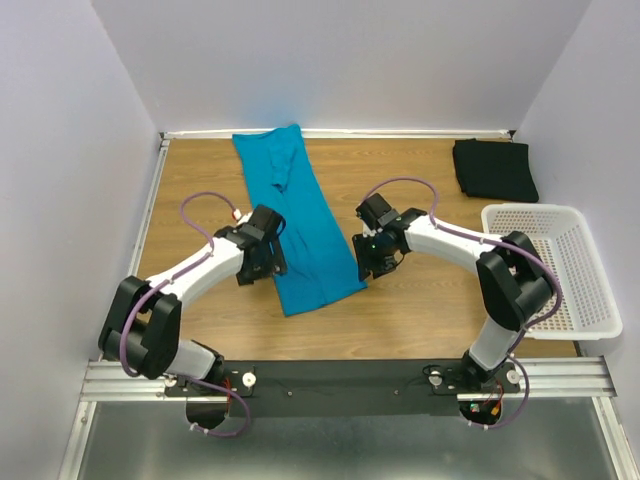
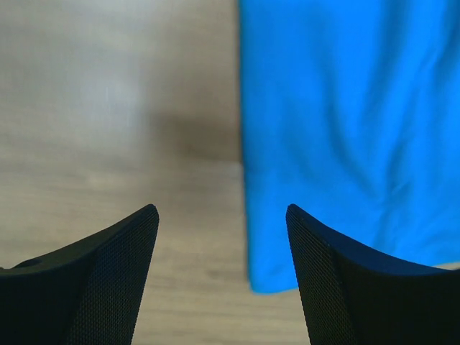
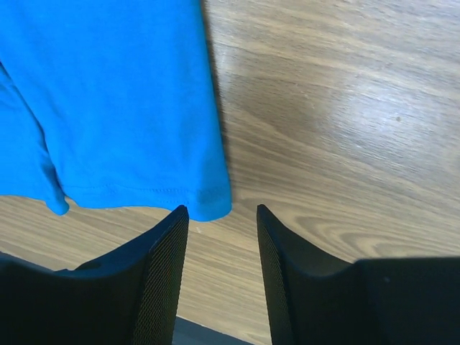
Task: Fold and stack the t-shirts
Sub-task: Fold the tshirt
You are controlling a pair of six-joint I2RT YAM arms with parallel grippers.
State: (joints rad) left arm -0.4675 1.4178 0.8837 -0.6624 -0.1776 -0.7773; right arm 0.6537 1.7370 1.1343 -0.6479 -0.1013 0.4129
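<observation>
The teal-blue t-shirt (image 1: 305, 230) lies flat as a long narrow strip, running from the back wall to the table's middle front. The black t-shirt (image 1: 495, 168) lies folded at the back right. My left gripper (image 1: 264, 264) is open and empty, low at the strip's near left edge; in the left wrist view (image 2: 223, 215) the shirt's near corner (image 2: 269, 277) lies just inside my right-hand finger. My right gripper (image 1: 373, 262) is open and empty at the strip's near right corner; in the right wrist view (image 3: 223, 213) the hemmed corner (image 3: 212, 198) lies just ahead of the fingertips.
A white perforated basket (image 1: 597, 290) stands at the right edge of the wooden table (image 1: 430, 310). White walls close in the back and sides. A black rail (image 1: 350, 380) with the arm bases runs along the near edge.
</observation>
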